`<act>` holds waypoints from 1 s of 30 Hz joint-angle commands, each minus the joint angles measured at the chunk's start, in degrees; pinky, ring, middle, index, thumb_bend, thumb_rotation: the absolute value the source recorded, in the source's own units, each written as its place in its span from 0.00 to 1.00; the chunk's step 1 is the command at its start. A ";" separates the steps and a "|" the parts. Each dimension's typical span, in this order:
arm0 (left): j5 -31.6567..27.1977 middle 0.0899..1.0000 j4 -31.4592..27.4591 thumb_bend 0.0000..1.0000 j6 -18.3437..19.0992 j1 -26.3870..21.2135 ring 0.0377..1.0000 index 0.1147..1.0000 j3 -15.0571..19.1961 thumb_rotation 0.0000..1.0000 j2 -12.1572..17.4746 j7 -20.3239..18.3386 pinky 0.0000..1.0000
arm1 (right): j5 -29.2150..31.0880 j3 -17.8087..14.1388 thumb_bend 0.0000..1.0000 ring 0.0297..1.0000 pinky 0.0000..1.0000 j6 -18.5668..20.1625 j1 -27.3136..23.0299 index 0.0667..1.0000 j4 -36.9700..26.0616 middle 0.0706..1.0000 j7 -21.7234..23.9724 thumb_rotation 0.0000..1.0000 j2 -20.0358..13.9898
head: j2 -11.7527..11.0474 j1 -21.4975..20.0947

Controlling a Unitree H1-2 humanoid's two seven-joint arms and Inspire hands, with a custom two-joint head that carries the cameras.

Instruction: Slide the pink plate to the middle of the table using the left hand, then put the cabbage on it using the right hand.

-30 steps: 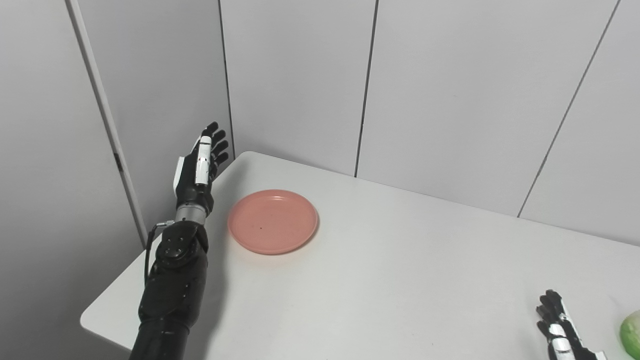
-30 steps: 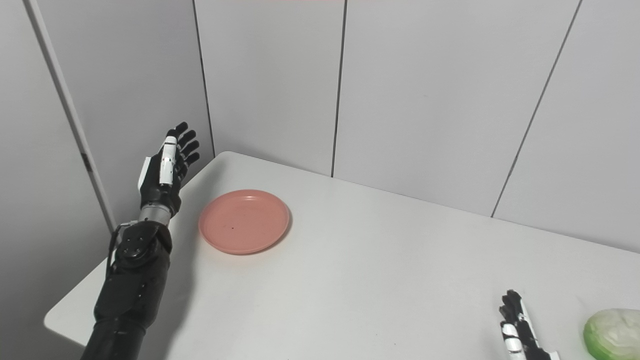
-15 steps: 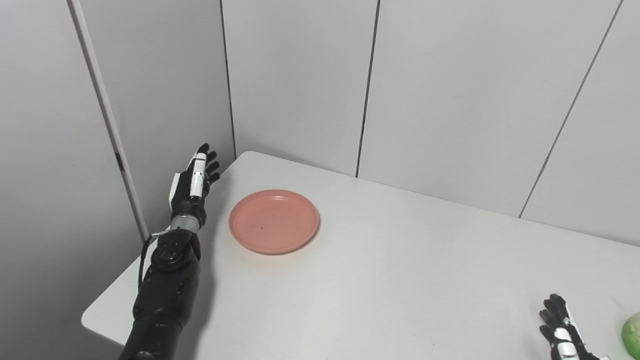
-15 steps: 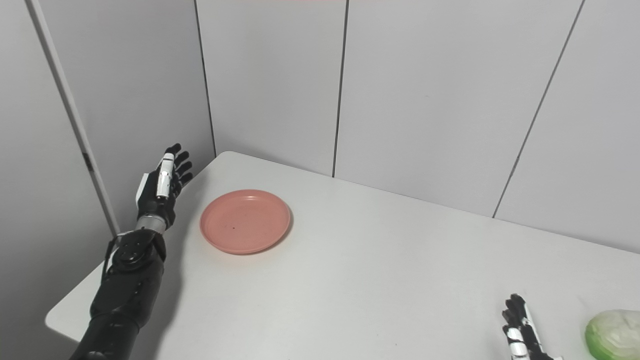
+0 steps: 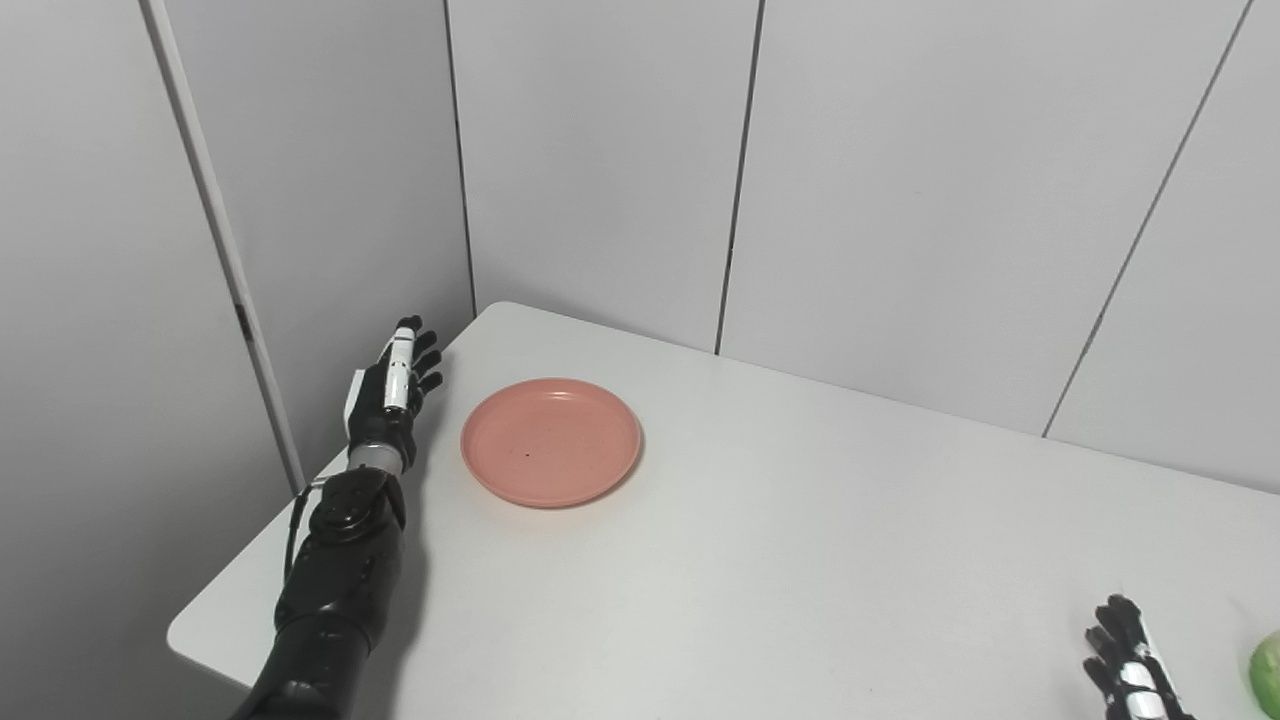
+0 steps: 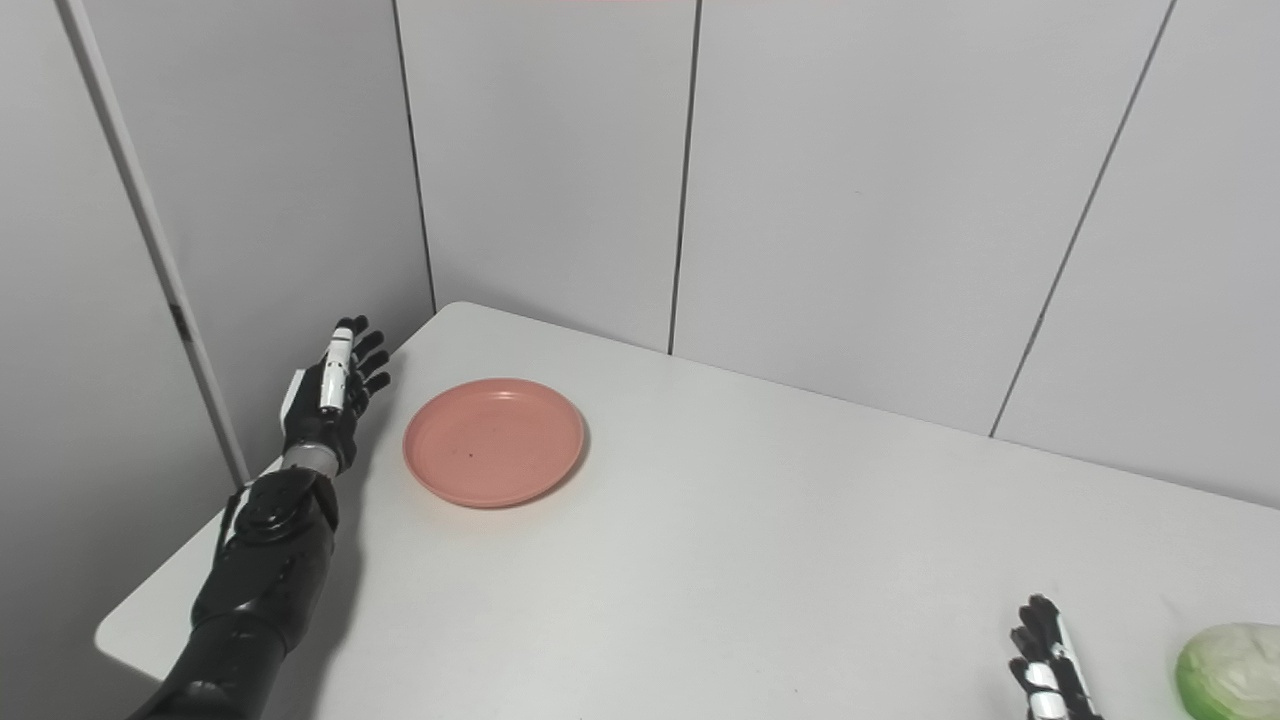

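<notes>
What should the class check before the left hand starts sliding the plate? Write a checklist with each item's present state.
1. Left hand open beside the plate: ok.
2. Left hand touching the plate: not ok, a gap shows.
3. Plate bare: ok.
4. Table bare between plate and middle: ok.
5. Cabbage off the sliding path, at the near right: ok.
6. Right hand open, beside the cabbage: ok.
</notes>
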 commanded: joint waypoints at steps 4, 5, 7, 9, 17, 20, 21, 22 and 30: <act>-1.79 0.94 1.59 0.37 -2.68 -3.04 0.93 0.92 0.19 1.00 1.10 -2.05 0.91 | -0.62 -0.34 0.15 0.98 1.00 -1.88 0.96 0.96 0.39 0.97 -1.13 1.00 0.71 | 0.25 -0.01; -1.88 0.94 2.38 0.36 -3.19 -3.07 0.93 0.93 0.03 1.00 1.02 -2.31 0.92 | -1.23 -0.14 0.15 0.99 1.00 -3.02 0.92 0.98 0.75 0.98 -1.03 1.00 0.36 | 0.32 -0.03; -1.90 0.93 4.09 0.37 -4.28 -3.09 0.92 0.92 -0.46 1.00 0.94 -2.99 0.93 | -1.53 0.24 0.15 0.99 1.00 -3.51 0.92 0.98 0.83 0.99 -0.21 1.00 -0.53 | 0.36 -0.10; -1.89 0.93 4.84 0.38 -4.37 -3.10 0.92 0.92 -0.79 1.00 0.57 -2.95 0.92 | -1.77 0.24 0.18 0.98 1.00 -2.62 0.97 0.98 0.35 0.98 -0.45 1.00 -0.71 | 0.51 -0.30; -2.34 0.92 5.15 0.39 -3.63 -3.04 0.91 0.90 -2.56 1.00 -2.17 -3.46 0.90 | -1.62 0.04 0.19 0.97 1.00 -1.18 0.60 0.97 0.30 0.97 -0.87 1.00 -0.61 | 1.05 -0.63; -3.02 0.92 5.58 0.38 -3.39 -3.17 0.92 0.90 -3.00 1.00 -3.01 -4.65 0.91 | -1.71 0.13 0.19 0.98 1.00 -0.78 0.61 0.97 -0.02 0.98 -0.79 1.00 -0.68 | 1.29 -0.75; -3.22 0.92 5.65 0.38 -3.13 -3.22 0.92 0.90 -3.09 1.00 -3.34 -4.78 0.91 | -1.85 0.20 0.18 0.98 1.00 -0.92 0.64 0.97 -0.06 0.97 -0.76 1.00 -0.76 | 1.29 -0.75; -3.30 0.92 5.60 0.38 -2.83 -3.27 0.92 0.90 -3.17 1.00 -3.71 -4.71 0.91 | -2.09 0.29 0.18 0.98 1.00 -0.80 0.69 0.97 -0.23 0.98 -0.77 1.00 -0.87 | 1.44 -0.85; -4.27 0.93 4.26 0.39 -1.22 -3.19 0.93 0.93 -4.12 1.00 -6.46 -6.74 0.93 | -2.19 0.33 0.19 0.98 1.00 -0.55 0.70 0.97 -0.53 0.97 -0.91 1.00 -0.75 | 1.90 -1.08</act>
